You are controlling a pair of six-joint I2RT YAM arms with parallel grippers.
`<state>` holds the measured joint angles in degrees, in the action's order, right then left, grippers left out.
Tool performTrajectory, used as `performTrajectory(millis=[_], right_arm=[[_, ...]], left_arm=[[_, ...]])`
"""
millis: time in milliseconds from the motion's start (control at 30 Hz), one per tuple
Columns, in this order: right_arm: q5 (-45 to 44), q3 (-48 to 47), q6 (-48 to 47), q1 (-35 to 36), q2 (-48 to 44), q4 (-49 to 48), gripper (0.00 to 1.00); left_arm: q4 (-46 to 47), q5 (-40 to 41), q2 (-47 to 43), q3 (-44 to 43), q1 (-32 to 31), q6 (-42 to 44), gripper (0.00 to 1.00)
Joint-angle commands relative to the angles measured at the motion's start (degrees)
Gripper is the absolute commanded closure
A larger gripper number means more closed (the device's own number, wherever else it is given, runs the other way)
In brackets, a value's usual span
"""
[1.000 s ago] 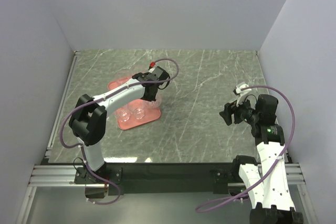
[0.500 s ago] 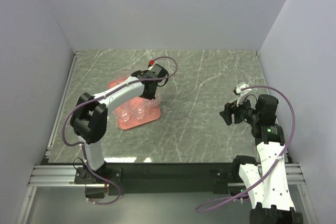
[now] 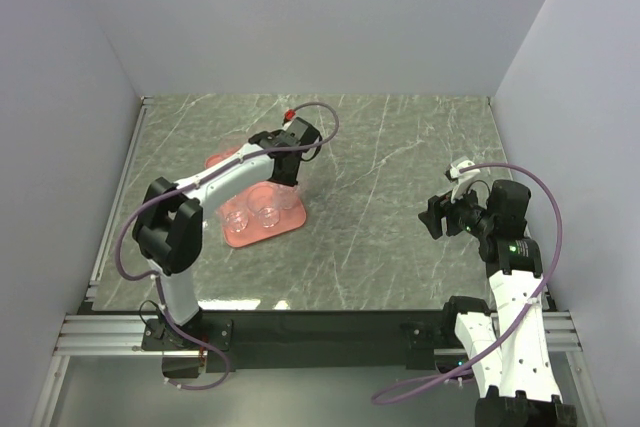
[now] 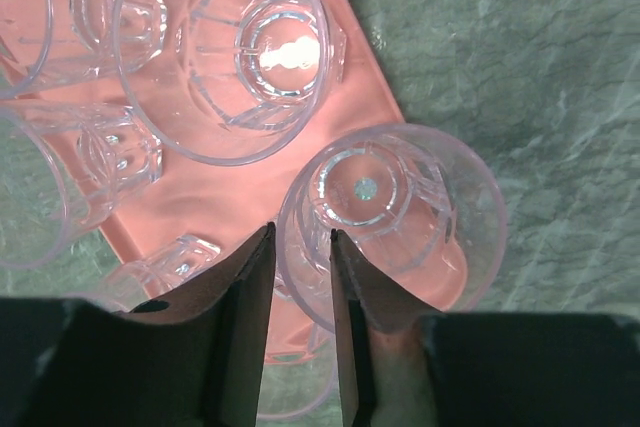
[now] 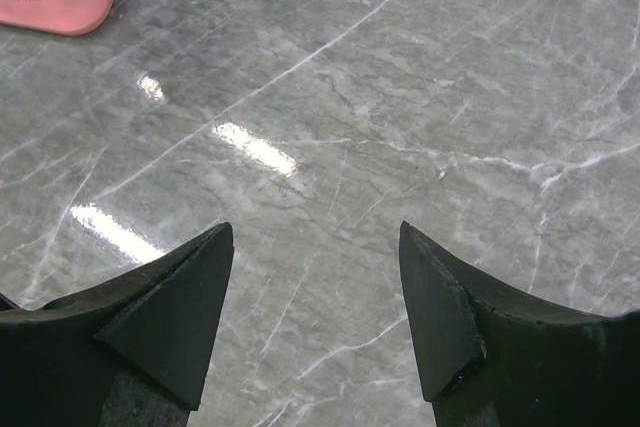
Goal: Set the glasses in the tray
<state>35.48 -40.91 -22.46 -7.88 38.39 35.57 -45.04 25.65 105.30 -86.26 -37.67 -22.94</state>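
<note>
From my console the left gripper (image 4: 300, 232) hangs over the right end of the tray (image 4: 215, 202). Its jaws are drawn close, with only a narrow slot between them. The near wall of one glass (image 4: 390, 212) runs through that slot, one finger (image 4: 250, 327) outside the rim and the other inside. I cannot tell whether the pads actually press on the wall (the rim is blurred this close to the lens). That glass stands upright, mouth up. Its base is over the pink of the tray's corner, and its far side reaches out over the marble table (image 4: 520, 67).

The other glasses (image 4: 240, 47) stand upright on the tray beside it, crowded toward the left of the wrist view. In the top view I make out two of them (image 3: 266, 215) near the tray's front edge. The tray (image 3: 285, 225) lies at an angle on the left half of the table (image 3: 400, 167).

The right gripper (image 5: 315, 232) is well apart from all this, on the right side (image 3: 432, 215). It is spread wide and holds nothing, with bare marble (image 5: 400, 97) under it. One corner of the tray (image 5: 70, 7) shows at the top left of its view.
</note>
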Motion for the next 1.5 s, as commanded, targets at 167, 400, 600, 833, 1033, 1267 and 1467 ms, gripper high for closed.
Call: performTrajectory(millis=[167, 400, 600, 833, 1033, 1267, 1467], right_arm=[[0.8, -0.1, -0.5, -0.6, -0.9, -2.0, 0.26], [0.7, -0.1, -0.6, -0.6, -0.9, -2.0, 0.26], [0.6, -0.1, -0.4, -0.7, -0.9, -2.1, 0.26], [0.9, 0.0, -0.5, -1.1, -0.9, -2.0, 0.26], [0.9, -0.1, -0.5, -1.1, -0.9, -1.9, 0.26], [0.7, -0.1, -0.5, -1.2, -0.8, -2.0, 0.26], [0.8, 0.0, -0.6, -1.2, -0.8, -2.0, 0.26]], left_arm=[[2.8, -4.0, -8.4, -3.0, 0.1, 1.4, 0.53], [4.5, -5.5, -15.5, -0.4, 0.1, 1.0, 0.49], [8.5, -10.7, -20.1, 5.4, 3.0, -1.3, 0.58], [11.5, -20.5, -19.0, 10.6, 9.3, -4.4, 0.68], [13.1, -25.2, -16.3, 11.5, 10.9, -3.9, 0.70], [12.9, -25.8, -12.6, 10.2, 11.0, -3.5, 0.68], [10.9, -21.7, -10.9, 9.5, 11.0, -3.3, 0.68]])
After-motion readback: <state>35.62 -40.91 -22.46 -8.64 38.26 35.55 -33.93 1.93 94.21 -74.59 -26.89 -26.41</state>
